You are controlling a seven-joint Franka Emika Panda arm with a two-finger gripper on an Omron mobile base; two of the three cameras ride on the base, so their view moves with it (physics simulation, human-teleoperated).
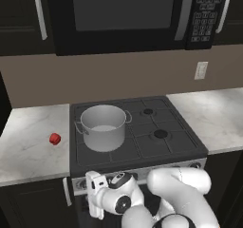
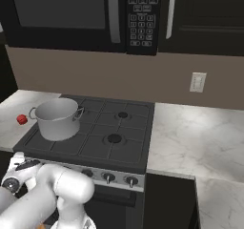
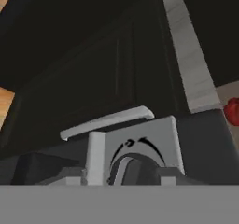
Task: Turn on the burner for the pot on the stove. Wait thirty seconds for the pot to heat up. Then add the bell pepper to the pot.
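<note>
My hand (image 1: 96, 194) sits low at the black gas stove's (image 1: 142, 127) leftmost knob (image 3: 128, 169), beneath the silver-grey stockpot (image 1: 103, 126), to light it; finger spread unclear. Small red bell pepper (image 1: 55, 138) waits left on the tabletop (image 1: 28, 151).

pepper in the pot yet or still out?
Out. The bell pepper lies on the counter left of the stove; the pot sits apart on a left burner.

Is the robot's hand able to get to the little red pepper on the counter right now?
Probably yes. The bell pepper lies alone on the counter left of the stove, with nothing around it. The gripper is low at the stove's front knobs, so the arm must lift and swing left.
</note>
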